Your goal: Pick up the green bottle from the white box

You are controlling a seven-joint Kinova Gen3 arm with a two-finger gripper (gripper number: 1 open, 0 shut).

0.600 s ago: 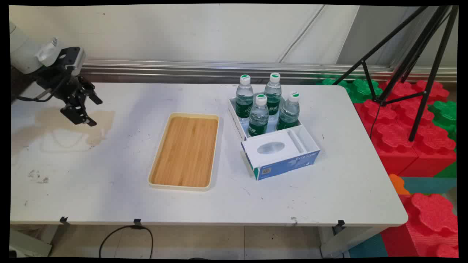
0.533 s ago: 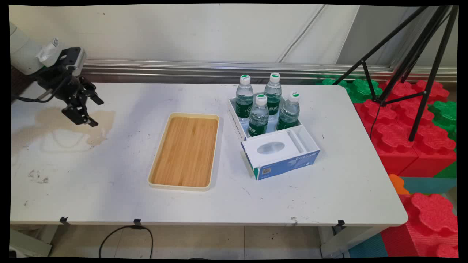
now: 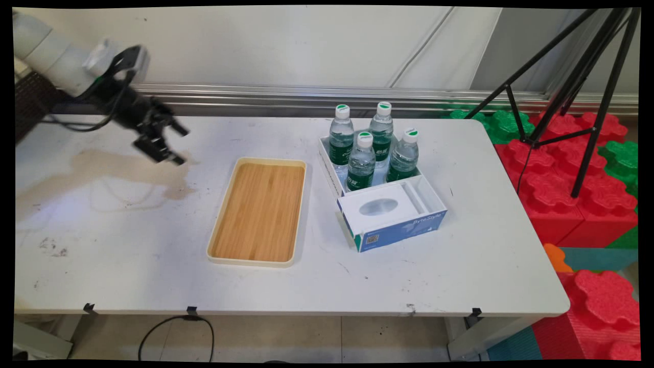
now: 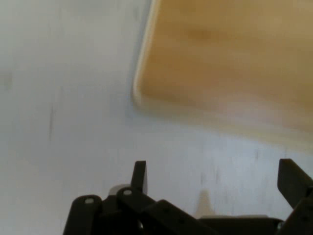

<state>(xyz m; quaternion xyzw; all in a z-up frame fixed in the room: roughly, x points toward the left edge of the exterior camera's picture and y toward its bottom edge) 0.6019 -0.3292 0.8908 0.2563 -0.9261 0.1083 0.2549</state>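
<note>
Hovering over the bare left part of the counter (image 3: 127, 245), the gripper (image 3: 171, 145) holds nothing, and its two fingers stand wide apart. In the hand view they rise at either side of the gripper (image 4: 215, 169) with only white counter between them.

The nearest thing is the wooden tray (image 3: 250, 261). It lies flat and bare just to the gripper's right in the main view, not touched. The hand view shows one rounded corner of the tray (image 4: 142, 73) ahead of the fingers. Well beyond it stands a white and blue box (image 3: 398, 230), with four green-labelled water bottles (image 3: 361, 162) upright in its far compartment.

As a judgement, this is free carriage of an empty gripper, and doing it well means two things:
- Keep the fingertips above the tray's raised rim.
- Keep the hanging black cables off the counter.

The arm reaches in from the upper left, its last white link sloping down and to the right. The gripper tilts the same way, pointing down toward the counter by the tray's far left corner. How high the fingertips ride is hard to read from here; they seem to be clear of the counter.
</note>
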